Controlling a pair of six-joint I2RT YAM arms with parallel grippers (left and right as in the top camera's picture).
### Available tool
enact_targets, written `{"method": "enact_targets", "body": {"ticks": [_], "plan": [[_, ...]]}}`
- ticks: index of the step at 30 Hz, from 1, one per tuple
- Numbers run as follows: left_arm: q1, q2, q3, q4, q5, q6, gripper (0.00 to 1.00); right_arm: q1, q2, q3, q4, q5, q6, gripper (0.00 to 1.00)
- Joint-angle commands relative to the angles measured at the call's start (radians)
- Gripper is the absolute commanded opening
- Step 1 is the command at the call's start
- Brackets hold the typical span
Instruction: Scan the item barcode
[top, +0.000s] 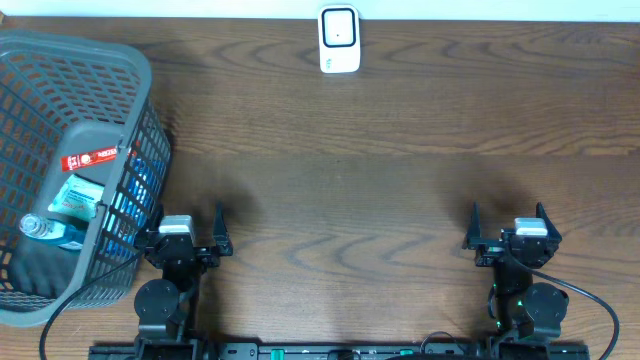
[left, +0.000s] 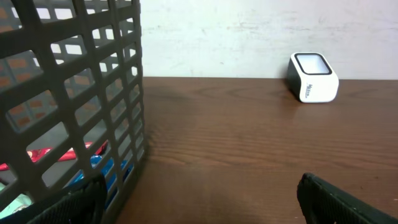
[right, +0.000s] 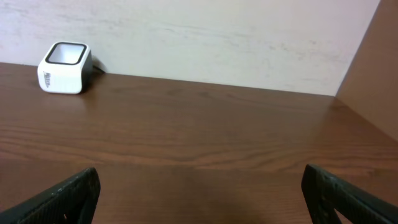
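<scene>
A white barcode scanner (top: 339, 40) stands at the table's far edge, also seen in the left wrist view (left: 313, 78) and the right wrist view (right: 64, 67). The items lie in a grey mesh basket (top: 140, 150) at the left: a red packet (top: 90, 158), a teal packet (top: 75, 197) and a clear bottle (top: 45, 230). My left gripper (top: 185, 220) is open right beside the basket wall (left: 74, 93), with nothing between its fingers (left: 336, 199). My right gripper (top: 508, 215) stands open over bare table at the near right, also empty (right: 202, 196).
The brown wooden table (top: 350, 190) stretches between both grippers and the scanner. A pale wall (right: 217, 37) rises behind the table's far edge. The basket fills the left end of the table.
</scene>
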Motion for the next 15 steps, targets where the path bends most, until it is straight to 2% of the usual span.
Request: {"method": "enact_targets", "body": {"ticks": [1,5,10,15], "plan": [[0.004,-0.009,-0.027,-0.014,0.045,-0.023,0.98,0.008,-0.006,-0.001,-0.005,0.008,0.011,0.99],[0.004,-0.006,0.003,-0.026,0.179,-0.063,0.98,0.008,-0.006,-0.001,-0.005,0.008,0.011,0.99],[0.004,0.044,0.097,-0.042,0.189,-0.163,0.98,0.008,-0.006,-0.001,-0.005,0.008,0.011,0.99],[0.004,0.179,0.282,-0.137,0.205,-0.175,0.98,0.008,-0.006,-0.001,-0.005,0.008,0.011,0.99]]}}
